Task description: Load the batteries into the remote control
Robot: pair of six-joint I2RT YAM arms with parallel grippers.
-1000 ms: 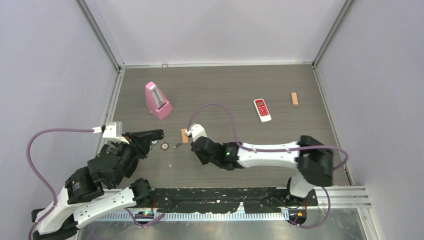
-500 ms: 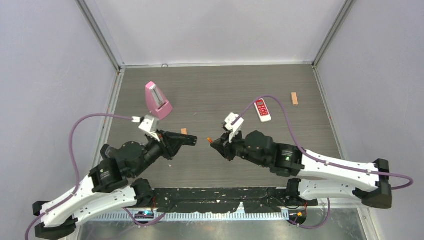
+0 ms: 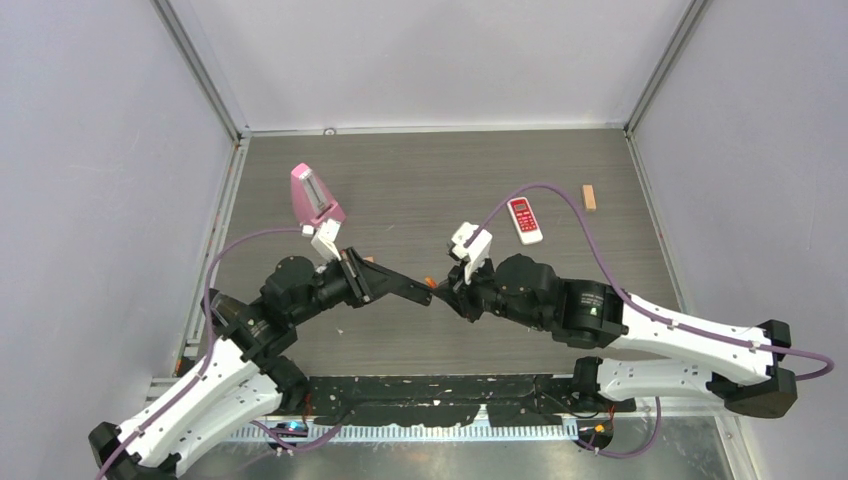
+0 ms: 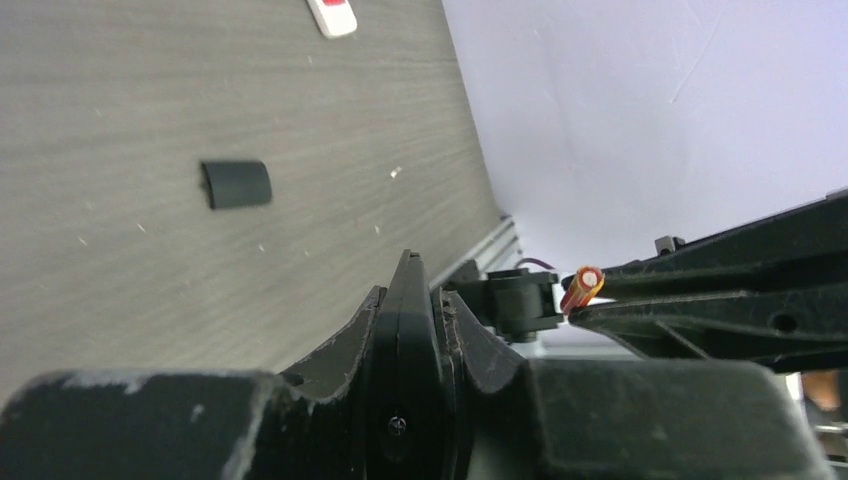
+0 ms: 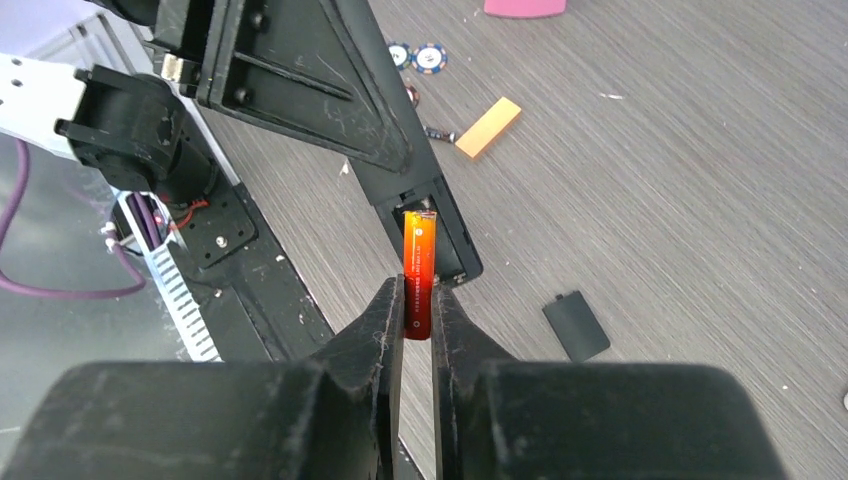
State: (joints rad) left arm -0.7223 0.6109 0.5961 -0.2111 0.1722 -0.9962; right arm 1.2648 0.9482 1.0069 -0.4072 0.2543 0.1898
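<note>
Right fingers (image 5: 385, 330) pinch the slim orange-red cylindrical battery (image 5: 418, 270); left fingers (image 4: 470, 340) clamp the black plastic remote (image 5: 452, 225). I'd lay it in flat.

A lab test cell: plain white walls (image 3: 430, 60), aluminium frame (image 3: 202, 70), grey tabletop (image 3: 440, 170).

Left fingers (image 4: 472, 345) tight on black remote (image 4: 405, 330), orange battery (image 4: 583, 287) near.

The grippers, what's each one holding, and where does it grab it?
The right gripper pinches an orange-red battery by its near end. The left gripper clamps the black remote by its end farthest from the battery.
</note>
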